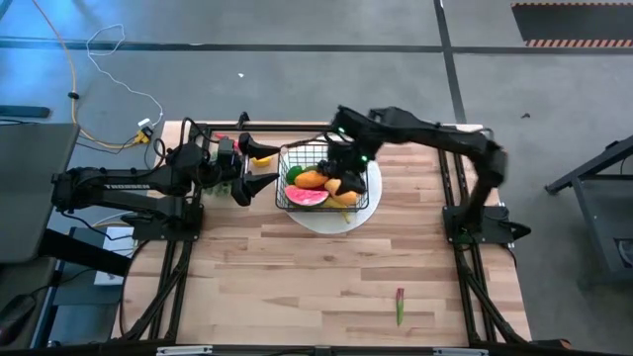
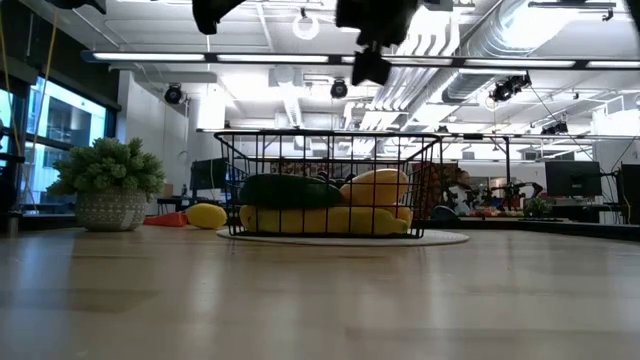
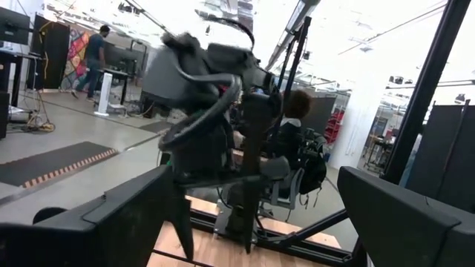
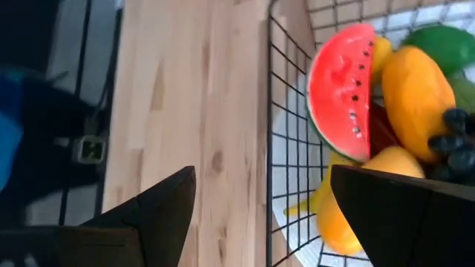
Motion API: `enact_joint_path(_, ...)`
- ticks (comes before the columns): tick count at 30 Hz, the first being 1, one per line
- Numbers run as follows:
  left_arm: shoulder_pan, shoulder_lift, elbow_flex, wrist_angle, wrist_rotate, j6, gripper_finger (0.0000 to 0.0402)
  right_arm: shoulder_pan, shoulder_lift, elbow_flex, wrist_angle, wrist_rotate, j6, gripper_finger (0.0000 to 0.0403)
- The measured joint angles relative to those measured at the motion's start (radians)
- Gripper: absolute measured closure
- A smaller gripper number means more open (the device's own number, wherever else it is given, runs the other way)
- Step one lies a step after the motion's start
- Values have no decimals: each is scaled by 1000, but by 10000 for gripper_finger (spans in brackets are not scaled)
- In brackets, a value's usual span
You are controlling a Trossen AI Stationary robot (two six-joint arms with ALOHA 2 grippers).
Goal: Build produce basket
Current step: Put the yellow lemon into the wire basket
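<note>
Overhead, the basket [image 1: 318,178] sits on a round white plate [image 1: 358,214] toward the far side of the table [image 1: 326,287], and everything else can be placed from it. The right gripper [image 1: 346,170] hangs directly over the basket's right half, above the produce: a watermelon slice [image 1: 308,197], an orange mango [image 1: 312,180] and a yellow piece [image 1: 343,200] lie inside the wire. The left gripper [image 1: 259,168] waits just left of the basket, fingers spread wide and empty, pointing at its side wall. Well away from the basket, near the table's front edge, lies a small red and green piece [image 1: 400,305].

From table height, the basket [image 2: 330,185] stands on the plate [image 2: 440,238] with the watermelon slice's dark green rind [image 2: 290,190] over a banana [image 2: 330,221]. A dark gripper part [image 2: 372,38] hangs above the basket, clear of its rim; it is probably the right one. A lemon [image 2: 206,215] lies on the table left of the basket, and a potted plant [image 2: 110,185] stands farther left.

The left wrist camera shows the other arm [image 3: 208,111] beyond its own fingers [image 3: 111,222], with people in the room behind.

The right wrist camera looks down past its fingers [image 4: 159,204], held wide apart and gripping nothing, straddling the basket's wire wall [image 4: 286,148]. The watermelon slice [image 4: 343,89], mango [image 4: 417,89] and dark grapes [image 4: 454,141] lie inside the basket below it.
</note>
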Motion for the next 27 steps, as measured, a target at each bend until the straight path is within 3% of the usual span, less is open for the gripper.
enact_joint_path(7, 0, 0, 0, -4, 0, 0, 30, 76, -369, -516, 487, 185, 322, 109)
enact_joint_path(12, 0, 0, 0, -4, 0, -1, 30, 157, -575, -736, 933, 349, 459, 109)
enact_joint_path(16, 0, 0, 0, -4, 0, 0, 30, 222, -649, -878, 1200, 503, 448, 109)
enact_joint_path(21, 0, 0, 0, -17, 0, 0, 30, 256, -653, -984, 1277, 549, 336, 109)
enact_joint_path(27, 0, 0, 0, -50, 4, 0, 30, 261, -646, -1015, 1309, 549, 394, 109)
